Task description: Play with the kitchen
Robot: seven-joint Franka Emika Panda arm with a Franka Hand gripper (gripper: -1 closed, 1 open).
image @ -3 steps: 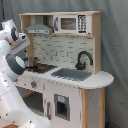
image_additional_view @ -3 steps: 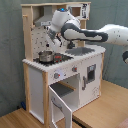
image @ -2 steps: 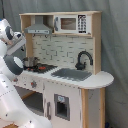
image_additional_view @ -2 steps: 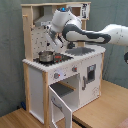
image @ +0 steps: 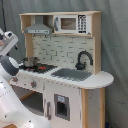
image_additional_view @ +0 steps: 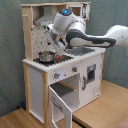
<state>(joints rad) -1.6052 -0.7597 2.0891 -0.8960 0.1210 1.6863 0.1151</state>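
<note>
The kitchen (image: 65,75) is a tall white and pale wood toy with a hood (image: 39,30), a microwave (image: 70,23), a grey sink (image: 70,74) and a black faucet (image: 83,59). Its oven door (image_additional_view: 61,106) hangs open in the second exterior view. A small metal pot (image_additional_view: 46,56) sits on the black stovetop (image_additional_view: 54,60). My white arm (image_additional_view: 95,37) reaches in from the second exterior view's right. The gripper (image_additional_view: 61,47) hangs just above the stovetop, right of the pot. In the first exterior view arm links (image: 7,50) show at the left edge, and the gripper is partly visible.
The kitchen stands on a wooden floor (image_additional_view: 107,107). Grey curtain (image: 115,45) hangs behind it. The open oven door sticks out in front of the lower cabinet. My arm's base links (image: 12,107) fill the first exterior view's lower left.
My wrist has risen slightly above the stovetop, and the arm has drifted toward the first exterior view's left edge. The pot and oven door have not moved.
</note>
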